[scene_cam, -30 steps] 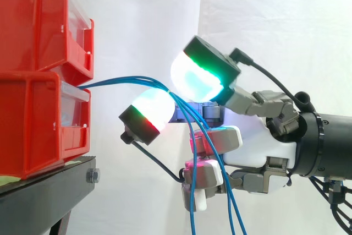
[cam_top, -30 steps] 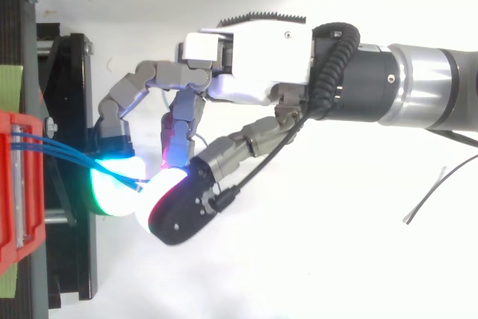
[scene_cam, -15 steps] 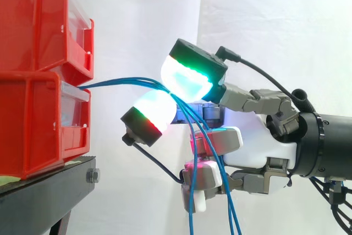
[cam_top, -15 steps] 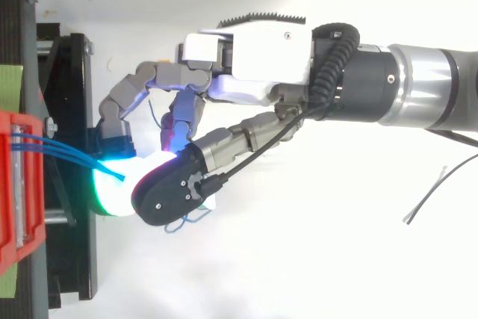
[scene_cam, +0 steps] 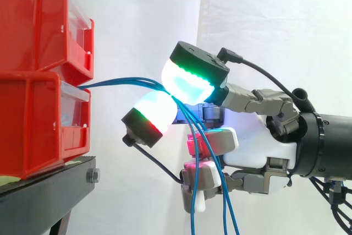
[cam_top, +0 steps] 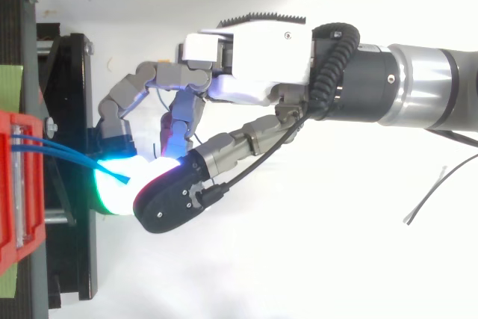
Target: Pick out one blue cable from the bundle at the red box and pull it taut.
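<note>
- Behind everything hangs a white curtain (scene_cam: 275, 15); stacked red bins (scene_cam: 33, 97) sit on a black stand (scene_cam: 44, 191).
- From the bins' front, blue cables (scene_cam: 118, 82) arch across (a shallow curve) to the hand (scene_cam: 256, 149), then droop below it.
- Two glowing fingertips (scene_cam: 190, 83) pinch the blue cables between them, near the bins; the other fingers curl underneath.

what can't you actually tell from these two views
Side view: how many blue cables the robot hand pinches; its glowing pads cover the contact.
Side view: the cables' lower ends, cut off by the bottom edge.
Side view: where they attach inside the red bin; its wall hides it.
</note>
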